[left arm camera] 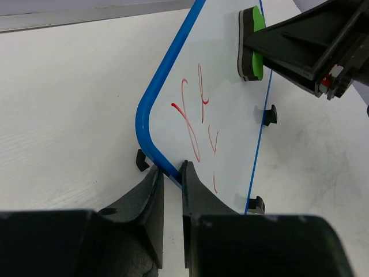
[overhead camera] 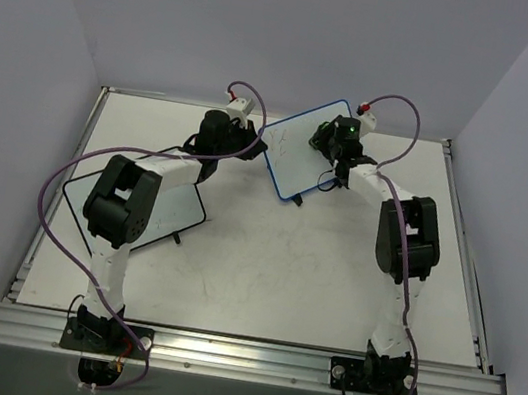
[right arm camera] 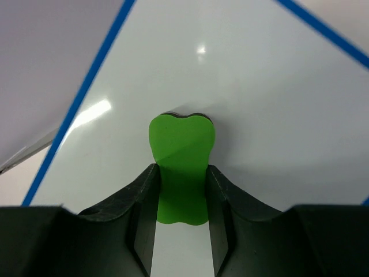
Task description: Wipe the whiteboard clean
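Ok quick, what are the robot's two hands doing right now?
Left gripper: closed, pinching the blue frame of the whiteboard.
Right gripper: closed, holding the green eraser against the board.

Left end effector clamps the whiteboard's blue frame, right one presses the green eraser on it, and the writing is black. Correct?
No: the writing is red, not black; the left wrist view shows it. Otherwise right: left end effector on the blue frame of the whiteboard, right end effector pressing the green eraser on the board.
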Robot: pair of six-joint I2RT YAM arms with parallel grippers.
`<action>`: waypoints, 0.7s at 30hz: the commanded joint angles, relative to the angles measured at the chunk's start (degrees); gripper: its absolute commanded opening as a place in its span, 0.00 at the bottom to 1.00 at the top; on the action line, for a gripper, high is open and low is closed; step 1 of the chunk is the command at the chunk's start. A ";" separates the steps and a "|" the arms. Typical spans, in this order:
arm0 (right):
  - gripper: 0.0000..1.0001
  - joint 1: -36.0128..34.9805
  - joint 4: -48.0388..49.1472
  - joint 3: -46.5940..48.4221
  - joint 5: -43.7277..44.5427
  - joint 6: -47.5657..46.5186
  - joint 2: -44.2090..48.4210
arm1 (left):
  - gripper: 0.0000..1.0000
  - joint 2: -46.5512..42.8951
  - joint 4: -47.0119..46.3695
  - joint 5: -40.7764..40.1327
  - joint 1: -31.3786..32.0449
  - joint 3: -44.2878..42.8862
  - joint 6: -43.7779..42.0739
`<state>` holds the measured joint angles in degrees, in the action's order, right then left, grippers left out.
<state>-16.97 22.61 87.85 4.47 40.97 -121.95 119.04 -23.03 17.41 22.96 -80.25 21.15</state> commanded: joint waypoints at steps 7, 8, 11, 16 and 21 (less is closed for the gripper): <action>0.00 2.91 -10.48 6.45 -8.68 -2.82 -5.14 | 0.02 0.93 6.06 1.13 2.18 0.18 -7.35; 0.00 2.39 -10.92 7.32 -9.82 -3.35 -6.01 | 0.02 0.93 6.06 1.05 2.26 0.18 -7.35; 0.00 0.72 -13.29 10.58 -13.25 -5.37 -7.42 | 0.02 0.84 6.06 1.14 2.26 0.18 -7.35; 0.00 -3.32 -17.24 14.35 -16.42 -8.36 -8.65 | 0.02 1.01 6.06 1.05 2.26 0.09 -7.35; 0.00 -8.33 -19.01 15.33 -16.34 -9.42 -8.57 | 0.02 1.10 5.89 1.13 2.35 0.00 -7.17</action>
<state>-18.98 10.09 103.26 -5.63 33.56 -127.31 119.04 -22.83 16.93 23.03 -80.27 21.17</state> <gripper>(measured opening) 0.304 0.187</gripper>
